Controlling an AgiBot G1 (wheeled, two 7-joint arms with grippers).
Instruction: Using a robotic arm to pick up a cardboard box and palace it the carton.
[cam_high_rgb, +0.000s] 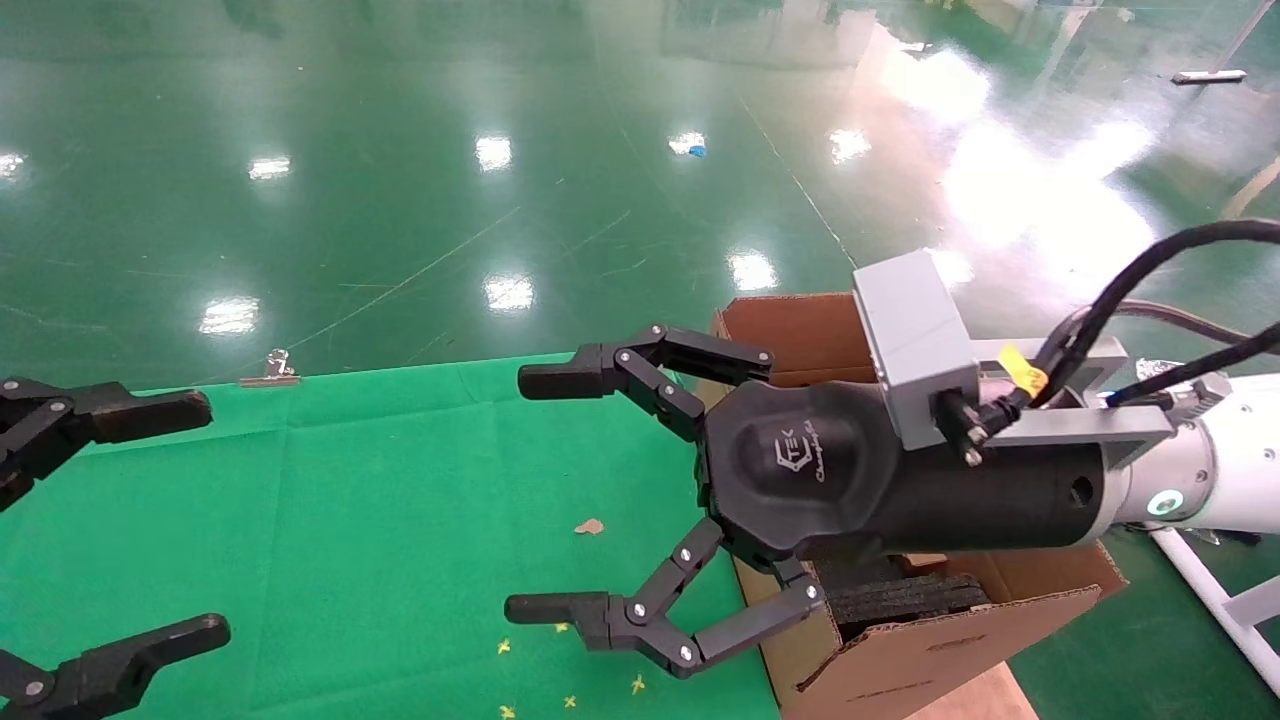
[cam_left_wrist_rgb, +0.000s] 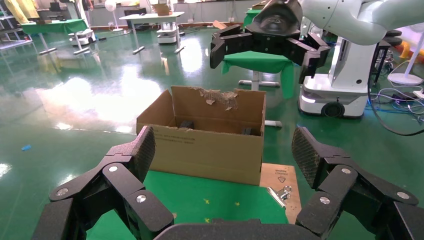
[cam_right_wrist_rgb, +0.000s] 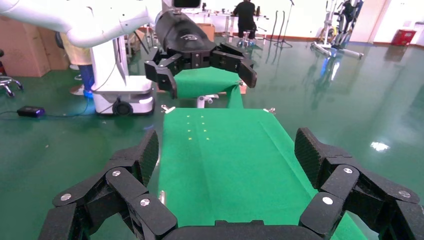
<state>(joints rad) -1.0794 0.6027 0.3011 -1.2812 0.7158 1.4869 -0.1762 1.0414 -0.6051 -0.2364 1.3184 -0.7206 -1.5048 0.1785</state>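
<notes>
The robotic arm (cam_high_rgb: 1230, 470), my right one, reaches in from the right. Its gripper (cam_high_rgb: 537, 493) is open and empty above the green cloth, just left of the carton (cam_high_rgb: 930, 650). In its own wrist view the right gripper (cam_right_wrist_rgb: 227, 150) has only cloth between the fingers. The carton (cam_left_wrist_rgb: 210, 150) stands open at the table's right end, with a ragged torn far flap and black foam blocks (cam_left_wrist_rgb: 186, 123) inside. My left gripper (cam_high_rgb: 198, 520) is open and empty at the left edge, and it faces the carton in its wrist view (cam_left_wrist_rgb: 223, 150). The small cardboard box is not in view.
The table wears a green cloth (cam_high_rgb: 380, 520) with yellow marks and a cardboard scrap (cam_high_rgb: 590, 526). Binder clips (cam_high_rgb: 270, 372) (cam_left_wrist_rgb: 280, 192) hold the cloth edges. A bare wooden strip (cam_left_wrist_rgb: 280, 175) lies beside the carton. Glossy green floor surrounds the table.
</notes>
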